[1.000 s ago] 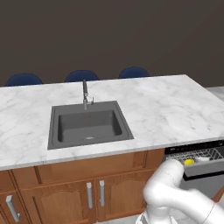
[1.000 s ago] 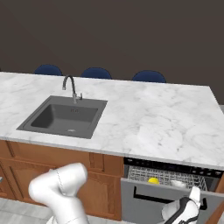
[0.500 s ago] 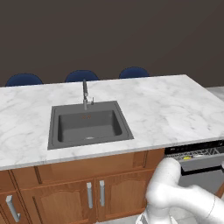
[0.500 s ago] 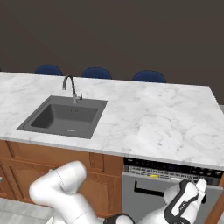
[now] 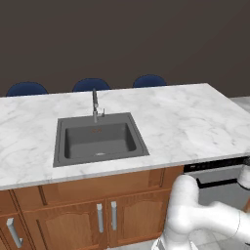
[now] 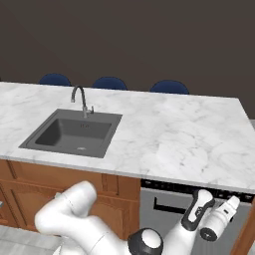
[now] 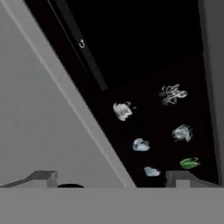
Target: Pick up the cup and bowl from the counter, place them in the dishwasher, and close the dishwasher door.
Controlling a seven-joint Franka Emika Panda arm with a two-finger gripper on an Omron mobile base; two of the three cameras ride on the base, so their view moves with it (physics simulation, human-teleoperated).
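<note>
White end effector (image 6: 221,225) wide open; empty; beside dishwasher door (image 6: 167,209)

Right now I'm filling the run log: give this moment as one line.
phase: closing | dishwasher door: nearly shut | claw: open, at control strip | counter: cup, bowl gone

A dark brown wall (image 5: 122,39) runs behind the kitchen island, far beyond the tool. Three blue chair backs (image 5: 91,85) peek up along the island's far edge. Brown wooden cabinets (image 5: 105,215) with silver handles (image 5: 99,217) stand to the left of the tool, above a pale grey floor (image 6: 20,241).
</note>
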